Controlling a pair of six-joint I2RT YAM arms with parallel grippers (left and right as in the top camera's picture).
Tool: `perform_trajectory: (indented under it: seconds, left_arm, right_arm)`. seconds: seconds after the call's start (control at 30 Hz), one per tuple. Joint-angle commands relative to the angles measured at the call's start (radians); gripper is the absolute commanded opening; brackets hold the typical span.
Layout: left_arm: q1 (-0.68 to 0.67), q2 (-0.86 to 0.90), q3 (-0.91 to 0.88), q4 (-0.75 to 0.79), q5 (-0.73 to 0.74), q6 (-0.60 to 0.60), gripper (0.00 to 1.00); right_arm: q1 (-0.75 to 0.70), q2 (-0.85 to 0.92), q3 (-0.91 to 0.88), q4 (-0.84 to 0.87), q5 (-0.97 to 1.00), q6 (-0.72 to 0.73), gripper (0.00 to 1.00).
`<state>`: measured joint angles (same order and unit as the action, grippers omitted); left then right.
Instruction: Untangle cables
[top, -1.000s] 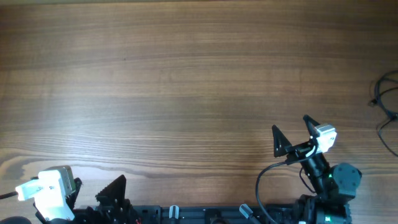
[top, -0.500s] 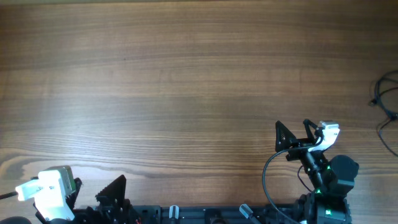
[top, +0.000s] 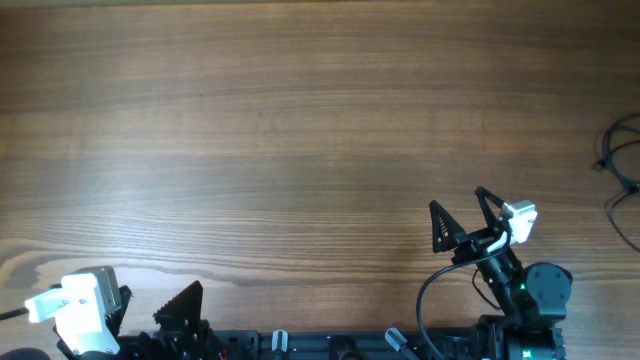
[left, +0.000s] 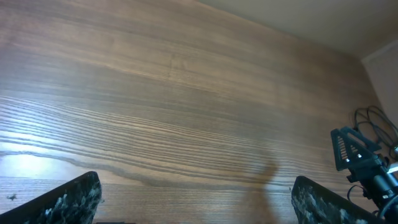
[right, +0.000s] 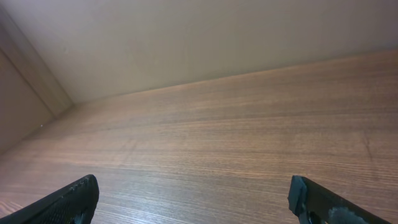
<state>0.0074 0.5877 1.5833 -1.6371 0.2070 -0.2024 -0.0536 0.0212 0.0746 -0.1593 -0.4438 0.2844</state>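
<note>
While right wrist shows table (right: 249, 124), overhead shows cables (top: 603, 160).

no readable text, no labels, no brands, no numbers anywhere

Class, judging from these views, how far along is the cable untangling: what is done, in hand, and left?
Done: nothing visible. The thin dark looped cables lie untouched at the wooden table's right edge, partly out of frame. In hand: nothing; the right gripper is open and empty, apart from them, and the left gripper is open by the near edge. Left: reaching, grasping and separating the loops.
</note>
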Motion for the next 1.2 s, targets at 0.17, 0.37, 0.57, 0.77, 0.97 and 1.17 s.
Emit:
perform_trajectory:
  seconds: [0.17,0.37,0.57,0.77,0.97,1.17]
  left_arm:
    - [-0.006,-0.006,0.004,0.000,0.001,0.016,1.00]
    - [-0.006,-0.006,0.004,0.003,0.001,0.016,1.00]
    - [-0.006,-0.006,0.004,0.024,-0.008,0.015,1.00]
    - [-0.006,-0.006,0.004,0.092,-0.010,-0.093,1.00]
    - [-0.005,-0.006,0.003,0.069,-0.048,-0.113,1.00]
    - [-0.006,-0.006,-0.002,0.114,-0.070,-0.059,1.00]
  right_arm:
    - [0.004,-0.018,0.001,0.002,0.006,0.006,1.00]
    - [0.004,-0.016,0.001,0.000,0.134,-0.153,1.00]
    - [0.004,-0.016,0.001,0.000,0.141,-0.179,1.00]
    - [0.004,-0.016,0.001,0.000,0.141,-0.178,1.00]
    - [0.004,-0.016,0.001,0.000,0.141,-0.179,1.00]
    - [0.004,-0.016,0.001,0.000,0.141,-0.179,1.00]
